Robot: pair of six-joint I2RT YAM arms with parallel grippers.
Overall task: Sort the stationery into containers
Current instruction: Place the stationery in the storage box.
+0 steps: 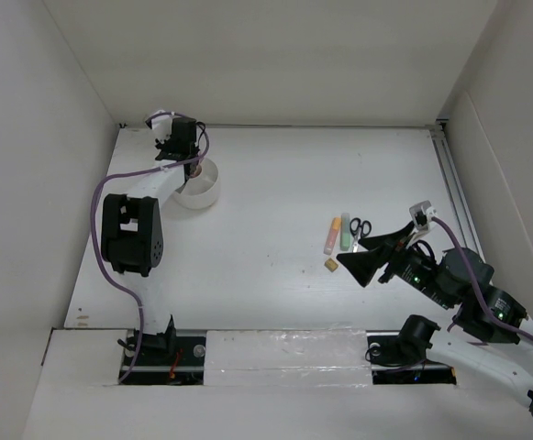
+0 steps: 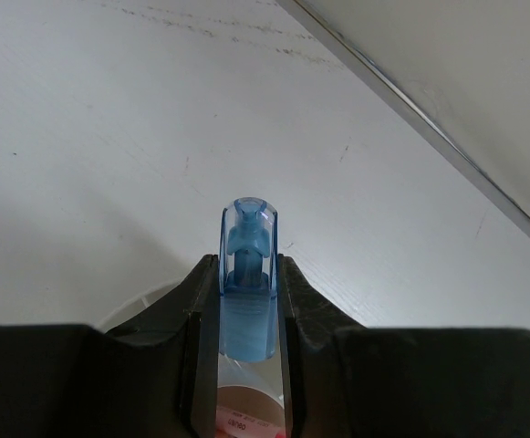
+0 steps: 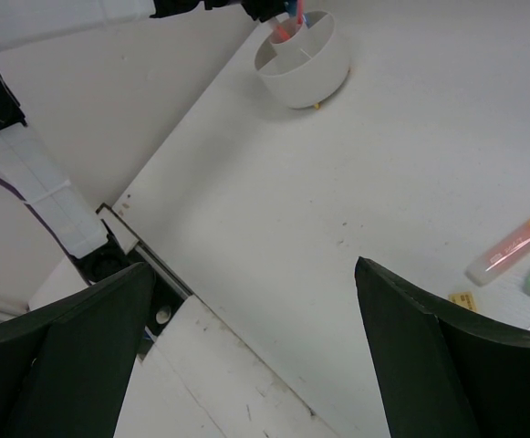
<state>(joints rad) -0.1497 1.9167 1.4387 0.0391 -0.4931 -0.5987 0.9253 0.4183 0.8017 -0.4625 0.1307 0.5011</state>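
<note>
The left pincer [image 2: 248, 278] is clamped on the blue capsule-shaped piece [image 2: 247, 228], one finger flat against each long side. The piece's long axis runs in line with the fingers. Its rounded, clear-blue end sticks out past the fingertips and its paler body sits back between them. From above, this pincer [image 1: 190, 165] hangs at the far-left rim of the white cup [image 1: 213, 186], over its inside. How steeply the piece tilts cannot be told. In the right wrist view, something pink-red stands in one compartment of the cup [image 3: 312, 80].

The right pincer [image 1: 353, 258] stands wide apart with nothing between its fingers, high over the counter [image 1: 275, 183] and well to the right of the cup. Just beyond it, also well right of the cup, the orange highlighter [image 1: 331, 236] and green highlighter [image 1: 346, 232] lie side by side. The scissors [image 1: 360, 226] lie just beside the green one. The tan eraser cube [image 1: 331, 265] sits nearer than the orange highlighter.
</note>
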